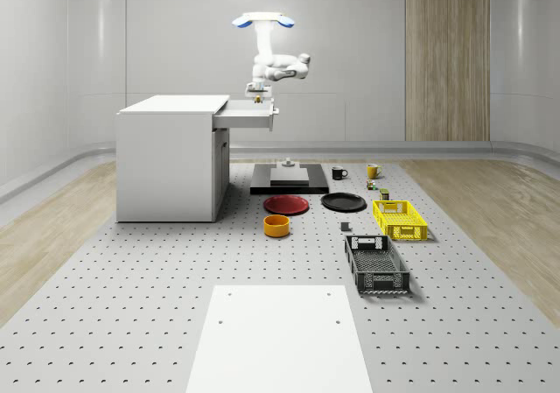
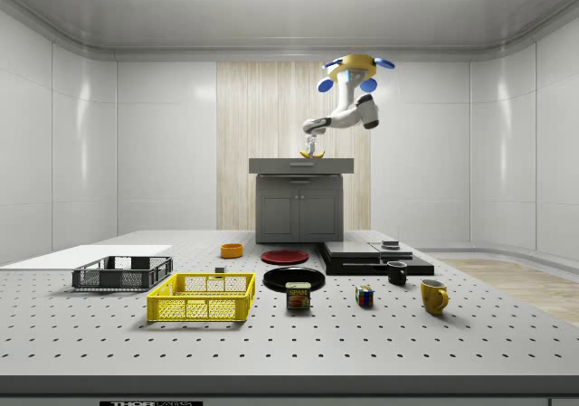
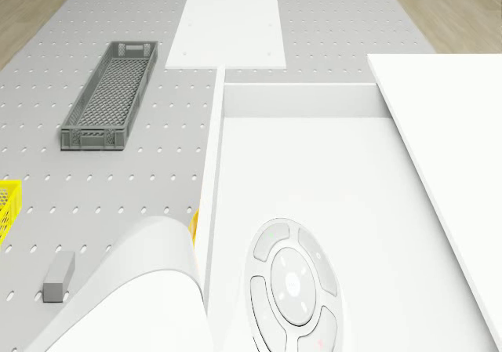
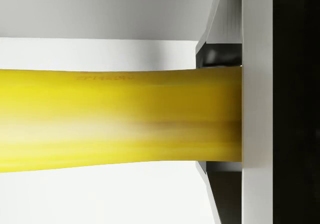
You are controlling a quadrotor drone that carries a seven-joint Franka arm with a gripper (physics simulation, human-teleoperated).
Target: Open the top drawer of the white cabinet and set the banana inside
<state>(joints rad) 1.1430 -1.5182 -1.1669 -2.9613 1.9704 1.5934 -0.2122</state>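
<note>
The white cabinet stands at the whole-scene view's left with its top drawer pulled out to the right. The drone hovers above the open drawer, its arm bent down over it. My gripper hangs just over the drawer, shut on the banana. In the side view the gripper holds the banana at the level of the cabinet top. The wrist view has the yellow banana running across, against one finger. The drawer's white inside lies below the drone.
On the floor right of the cabinet are a black platform, a red plate, a black plate, an orange bowl, a yellow crate, a grey crate and two mugs. A white slab lies in front.
</note>
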